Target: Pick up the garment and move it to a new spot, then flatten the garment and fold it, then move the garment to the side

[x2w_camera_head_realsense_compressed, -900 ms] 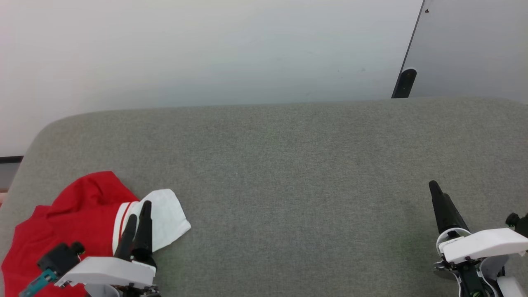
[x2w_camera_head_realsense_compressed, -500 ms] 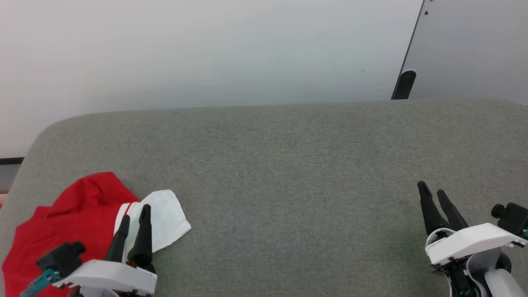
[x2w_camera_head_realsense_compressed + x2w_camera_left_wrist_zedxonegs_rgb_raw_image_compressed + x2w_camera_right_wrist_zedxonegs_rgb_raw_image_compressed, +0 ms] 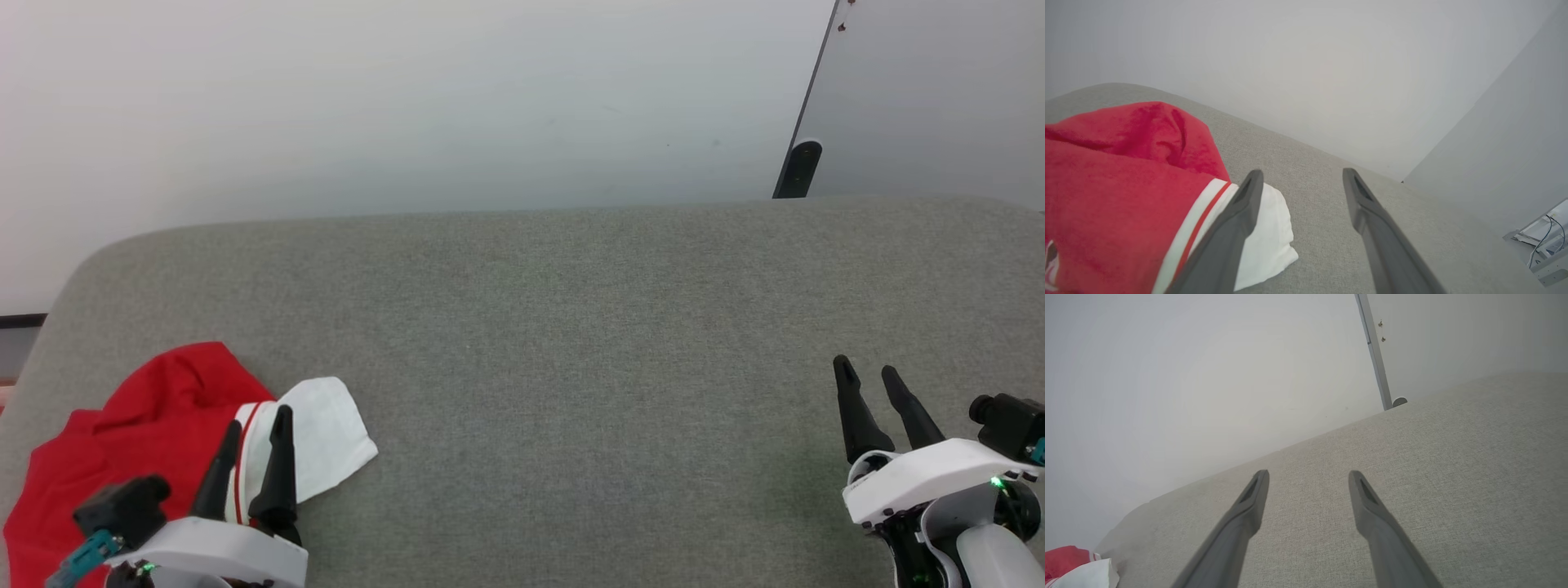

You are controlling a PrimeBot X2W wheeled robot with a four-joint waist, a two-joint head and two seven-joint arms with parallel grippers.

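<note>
Garment [image 3: 147, 425] is lying crumpled at about eight o'clock of the head view, near the rounded corner of the grey surface [image 3: 571, 327], its red body bunching up and a white panel [image 3: 326, 441] with red-and-white trim spreading out toward three o'clock. The left gripper [image 3: 258, 418] is hanging over that trim at seven o'clock, its two dark fingers standing apart and gripping nothing. The right gripper [image 3: 864, 367] is sitting at four o'clock over bare grey fabric, well apart from the garment, its fingers likewise spreading wide and carrying nothing. A pale wall [image 3: 408, 98] is running behind the surface, and a dark post [image 3: 798, 167] is showing at one o'clock. In the left wrist view, the left gripper [image 3: 1302, 173] is pointing toward twelve o'clock with a wide gap between its fingers; the garment [image 3: 1118, 183] is filling the nine o'clock side, and one finger is crossing in front of the white panel [image 3: 1267, 232], possibly hovering just above it, though contact cannot be told. In the right wrist view, the right gripper [image 3: 1308, 473] is gaping wide above the grey surface [image 3: 1453, 477], holding nothing, while a small corner of the garment [image 3: 1069, 567] is peeking in at eight o'clock, far from the fingers.
</note>
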